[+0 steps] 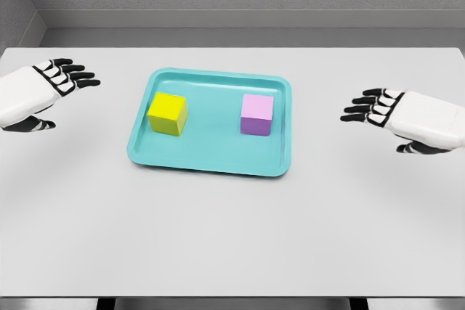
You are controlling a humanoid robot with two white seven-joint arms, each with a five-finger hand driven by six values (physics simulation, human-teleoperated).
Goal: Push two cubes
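Head view: two cubes on a tray, both hands held off to the sides, nothing grasped.

A teal tray (211, 161) is seen lying flat near the middle of a white table (232, 237). A yellow cube (168, 114) sits in the tray's left half, turned slightly askew to the tray's edges; a purple cube (257, 115) sits in the right half, squarer to them. The cubes are well apart and neither touches the tray's rim. The left hand (40, 92) is held left of the tray, fingers (73, 74) spread and extended toward it, clear of the rim. The right hand (407, 117) is held right of the tray, fingers (363, 107) likewise extended and loosely spread. Whether either hand rests on the table or hovers above it cannot be told from this angle.
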